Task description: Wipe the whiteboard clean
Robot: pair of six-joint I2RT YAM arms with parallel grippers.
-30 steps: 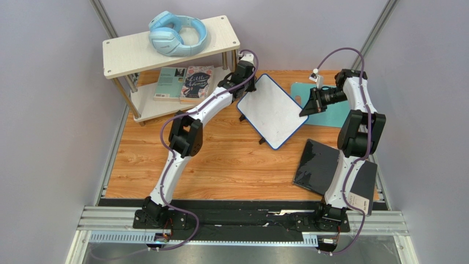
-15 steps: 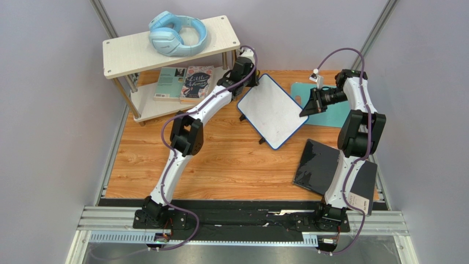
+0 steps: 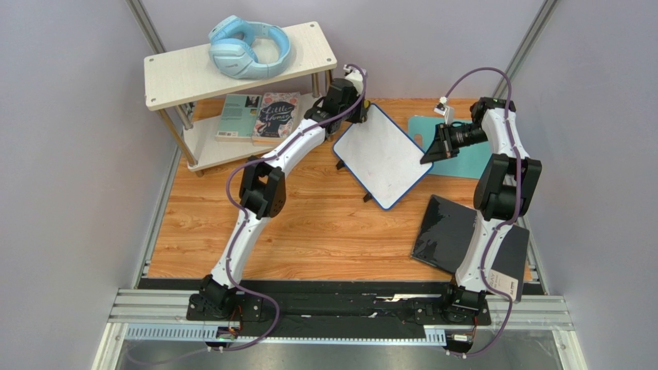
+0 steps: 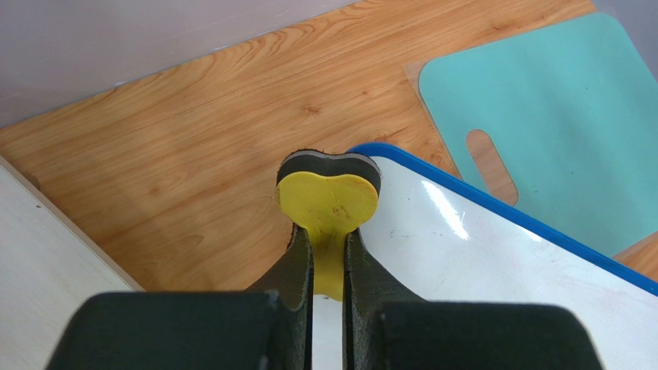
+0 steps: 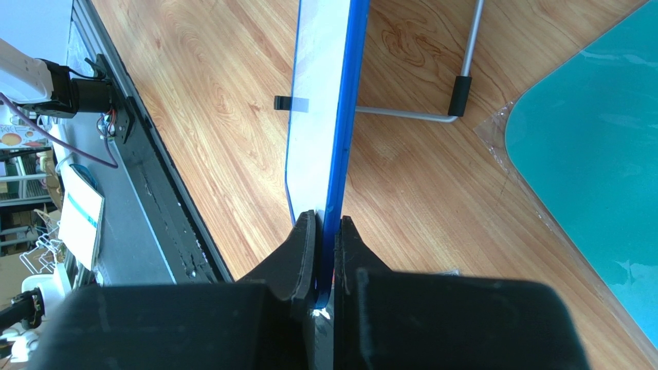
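The whiteboard is white with a blue frame and stands tilted at the back middle of the table. Its face looks blank. My left gripper is shut on a yellow eraser with a dark felt pad. The eraser sits at the board's far top corner. My right gripper is shut on the board's blue right edge and holds it. The board's wire stand with a black foot shows in the right wrist view.
A teal mat lies behind the board on the right, also in the left wrist view. A black panel lies front right. A two-tier shelf with blue headphones and books stands back left.
My left gripper has moved the eraser up and to the right along the board's top-left edge to its far corner. The right gripper and the board have not moved.
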